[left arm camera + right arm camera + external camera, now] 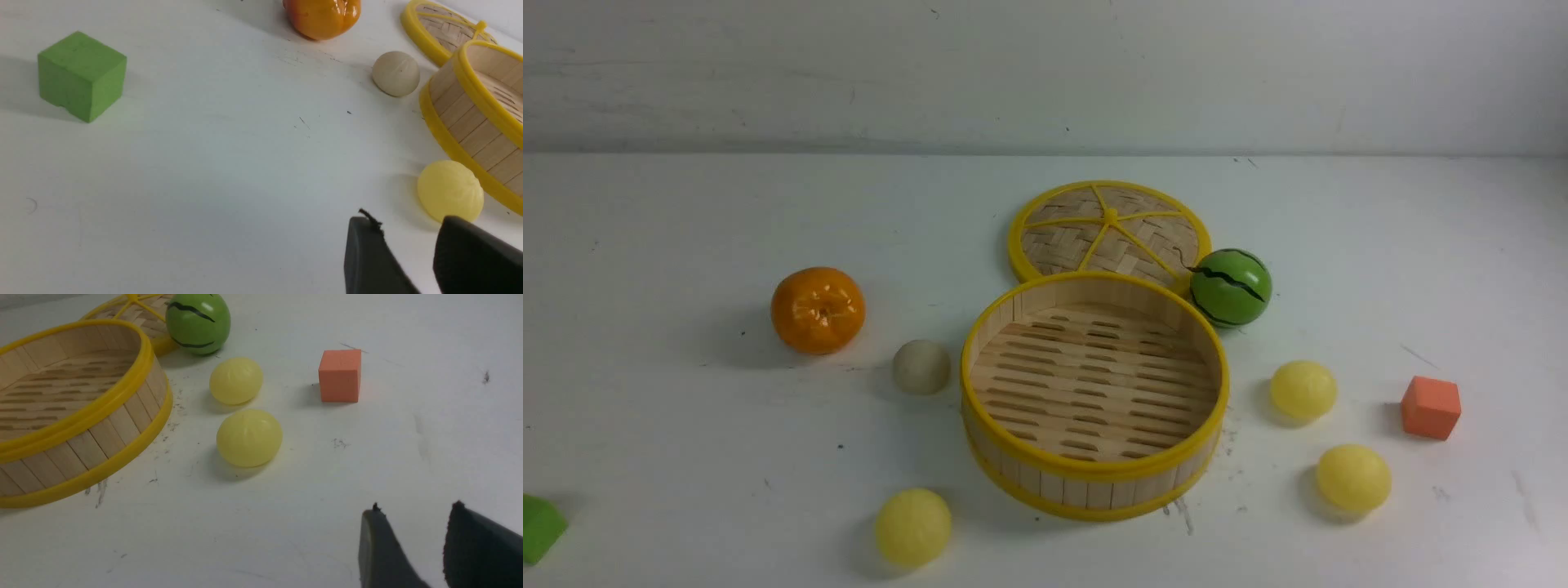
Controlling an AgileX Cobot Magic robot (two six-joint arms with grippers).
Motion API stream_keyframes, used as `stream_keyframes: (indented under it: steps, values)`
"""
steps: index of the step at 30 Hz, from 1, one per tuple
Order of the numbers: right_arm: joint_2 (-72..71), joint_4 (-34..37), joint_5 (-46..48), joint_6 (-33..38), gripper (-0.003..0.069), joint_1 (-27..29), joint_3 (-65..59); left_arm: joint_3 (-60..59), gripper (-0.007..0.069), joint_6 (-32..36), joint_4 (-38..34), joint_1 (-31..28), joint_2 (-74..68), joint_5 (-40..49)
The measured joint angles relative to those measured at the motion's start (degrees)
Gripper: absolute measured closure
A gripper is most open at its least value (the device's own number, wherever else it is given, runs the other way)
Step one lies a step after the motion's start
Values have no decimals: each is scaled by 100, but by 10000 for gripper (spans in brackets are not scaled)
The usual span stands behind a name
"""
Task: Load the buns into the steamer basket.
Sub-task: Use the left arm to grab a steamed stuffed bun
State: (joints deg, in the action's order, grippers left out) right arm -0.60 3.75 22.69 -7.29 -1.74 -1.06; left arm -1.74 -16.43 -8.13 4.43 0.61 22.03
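The steamer basket point(1094, 482) stands empty mid-table; it also shows in the left wrist view point(466, 122) and the right wrist view point(102, 428). A beige bun point(920, 367) lies left of it, a yellow bun point(912, 527) at its front left, and two yellow buns point(1303, 389) point(1352, 478) to its right. My left gripper point(404, 228) is open and empty, well short of the front-left yellow bun point(449, 190). My right gripper point(414, 514) is open and empty, well short of the two yellow buns point(249, 437) point(235, 379). Neither gripper shows in the front view.
The woven lid point(1109, 233) lies behind the basket, with a green watermelon ball point(1230, 287) beside it. An orange point(818, 309) sits at the left. A green cube point(538, 527) is at the front left edge and an orange cube point(1430, 407) at the right.
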Motion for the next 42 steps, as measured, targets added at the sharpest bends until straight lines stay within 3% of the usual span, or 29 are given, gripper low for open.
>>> stream_keyframes:
  steps: [18, 27, 32, 38, 40, 41, 42]
  values:
    - [0, 0, 0, 0, 420, 0, 0, 0, 386, -53, -67, 0, 0, -329]
    - [0, 0, 0, 0, 420, 0, 0, 0, 386, -1334, -2406, 0, 0, -1493]
    - [0, 0, 0, 0, 420, 0, 0, 47, 392, -1339, -2627, 0, 0, -2074]
    - [0, 0, 0, 0, 420, 0, 0, 1232, 539, -840, -2453, 0, -14, -724]
    - [0, 0, 0, 0, 420, 0, 0, 1741, 613, -404, -2395, 0, -243, 58]
    - [0, 0, 0, 0, 420, 0, 0, 2228, 638, -19, -2357, 0, -726, 931]
    - [0, 0, 0, 0, 420, 0, 0, 2281, 638, 23, -2358, 0, -792, 1031]
